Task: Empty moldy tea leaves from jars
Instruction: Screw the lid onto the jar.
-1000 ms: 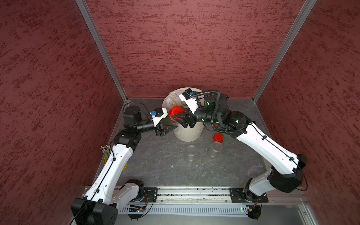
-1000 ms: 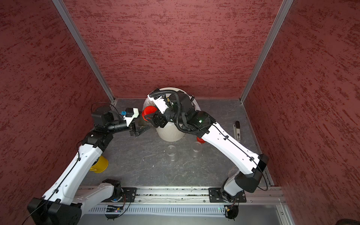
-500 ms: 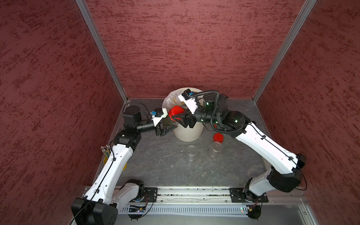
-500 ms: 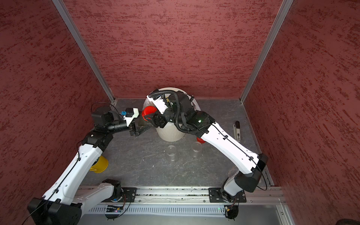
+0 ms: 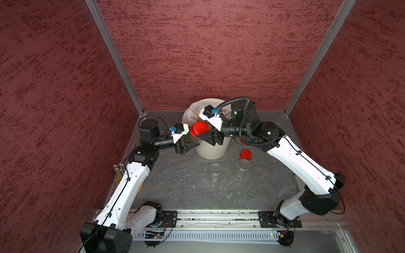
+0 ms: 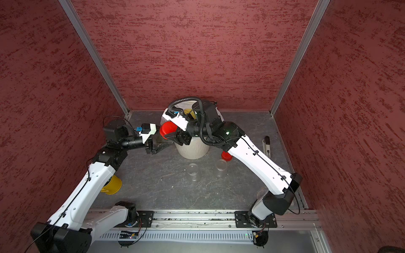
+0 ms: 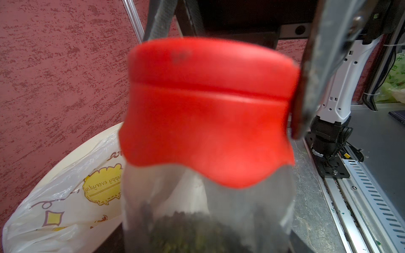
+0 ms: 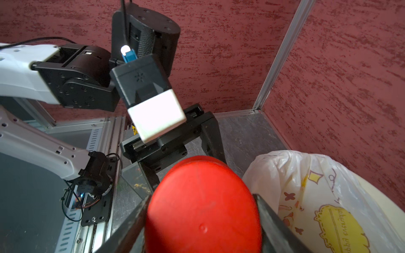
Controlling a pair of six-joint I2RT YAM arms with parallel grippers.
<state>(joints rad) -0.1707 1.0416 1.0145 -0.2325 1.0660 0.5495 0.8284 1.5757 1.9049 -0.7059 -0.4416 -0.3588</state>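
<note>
Beside bin rim (image 5: 211,100), right hand (image 8: 202,197) clamps cap (image 8: 203,216); left hand (image 5: 190,145) clamps jar (image 7: 175,197).

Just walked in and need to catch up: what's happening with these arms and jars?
The left gripper holds a jar of tea leaves beside the bin, while the right gripper clamps its red cap, which is on the jar. Two empty jars stand open on the table, a loose cap beside them.

Both top views are bright, evenly lit and sharp, with only faint soft shadows on the grey floor (image 5: 186,188); the wall edges splay outward. In the left wrist view the jar (image 7: 208,214) and red cap (image 7: 208,109) sit close and blurred. In the right wrist view the white camera housing (image 8: 156,116) is blown out.
</note>
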